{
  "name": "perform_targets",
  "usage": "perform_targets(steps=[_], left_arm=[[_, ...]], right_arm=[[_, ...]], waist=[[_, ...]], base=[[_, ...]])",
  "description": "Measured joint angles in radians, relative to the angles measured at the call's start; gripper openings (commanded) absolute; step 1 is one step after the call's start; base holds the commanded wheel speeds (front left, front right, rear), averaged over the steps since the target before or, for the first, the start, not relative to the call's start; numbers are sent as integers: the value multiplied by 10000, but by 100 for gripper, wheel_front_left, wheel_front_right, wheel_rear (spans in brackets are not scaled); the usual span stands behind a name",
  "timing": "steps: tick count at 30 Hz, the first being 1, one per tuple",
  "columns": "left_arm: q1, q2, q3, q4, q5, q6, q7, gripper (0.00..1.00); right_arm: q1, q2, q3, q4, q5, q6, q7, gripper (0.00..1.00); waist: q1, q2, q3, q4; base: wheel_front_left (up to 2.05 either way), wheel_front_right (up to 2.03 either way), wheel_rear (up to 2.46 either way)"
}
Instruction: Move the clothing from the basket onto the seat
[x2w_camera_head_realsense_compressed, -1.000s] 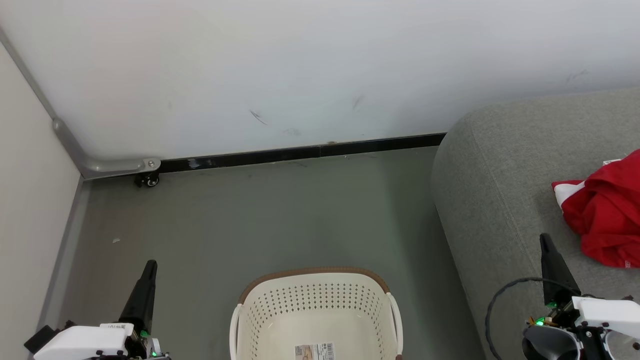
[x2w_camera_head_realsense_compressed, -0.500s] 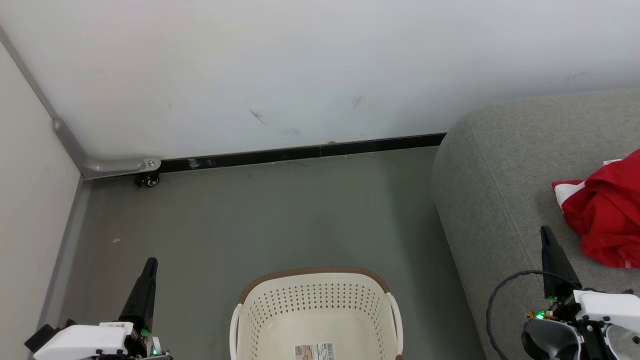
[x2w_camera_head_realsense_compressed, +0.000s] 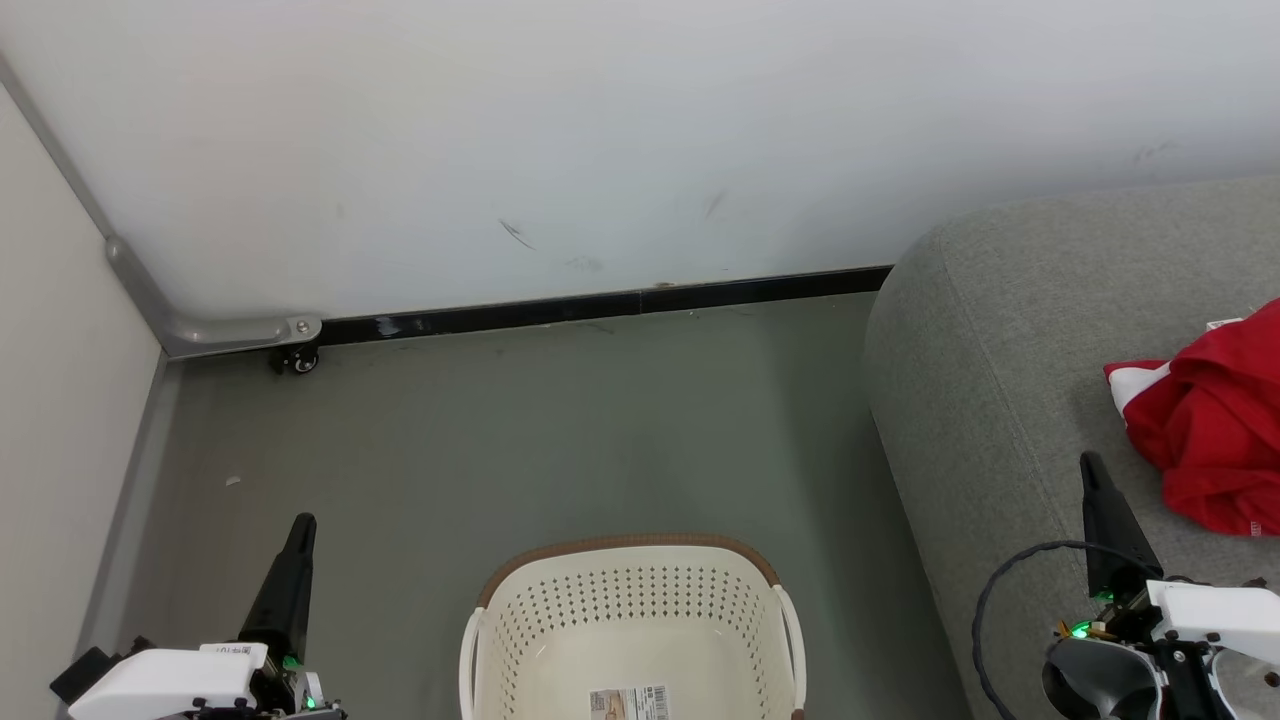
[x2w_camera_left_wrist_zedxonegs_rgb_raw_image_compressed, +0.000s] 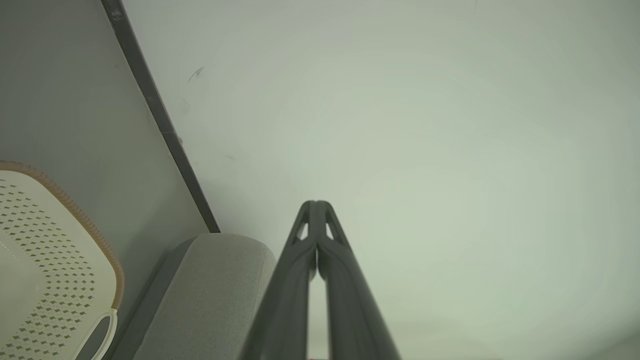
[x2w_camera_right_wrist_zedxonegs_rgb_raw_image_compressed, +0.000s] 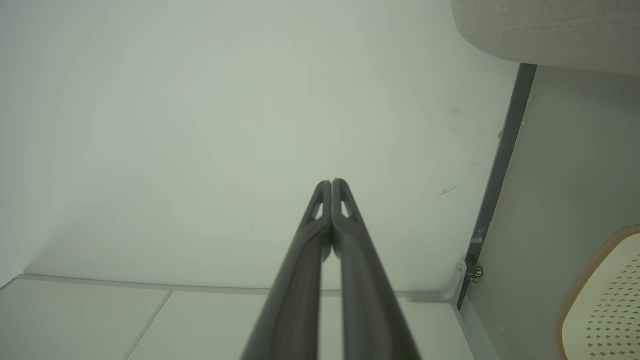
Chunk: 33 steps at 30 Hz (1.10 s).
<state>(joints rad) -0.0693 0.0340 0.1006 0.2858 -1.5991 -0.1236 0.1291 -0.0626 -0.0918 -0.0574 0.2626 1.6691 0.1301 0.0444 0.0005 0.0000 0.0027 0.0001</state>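
Rightward, the clothing (x2w_camera_head_realsense_compressed: 1215, 440), perhaps one garment, lies on the seat (x2w_camera_head_realsense_compressed: 990, 380).

The head camera is looking forward and down onto the floor (x2w_camera_head_realsense_compressed: 560, 440), the white wall (x2w_camera_head_realsense_compressed: 600, 130) and its black baseboard (x2w_camera_head_realsense_compressed: 600, 303), with the basket (x2w_camera_head_realsense_compressed: 625, 545) cropped at the bottom edge and the seat (x2w_camera_head_realsense_compressed: 1000, 380) at right. The left wrist camera is looking along the left pincer (x2w_camera_left_wrist_zedxonegs_rgb_raw_image_compressed: 316, 204) at that wall, catching basket and seat at its left. The right wrist camera is facing the same wall along the right pincer (x2w_camera_right_wrist_zedxonegs_rgb_raw_image_compressed: 331, 182), sharing baseboard, seat and basket at its right.
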Motion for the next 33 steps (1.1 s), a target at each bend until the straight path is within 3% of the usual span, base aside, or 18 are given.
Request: perform_targets(steps=[33], left_arm=[[1,0,-79,-40,-2,0,-69,0]], right_arm=[[0,4,-23,6,0,0,12,0]], waist=[[-2,0,2,-1]], base=[[0,0,0]])
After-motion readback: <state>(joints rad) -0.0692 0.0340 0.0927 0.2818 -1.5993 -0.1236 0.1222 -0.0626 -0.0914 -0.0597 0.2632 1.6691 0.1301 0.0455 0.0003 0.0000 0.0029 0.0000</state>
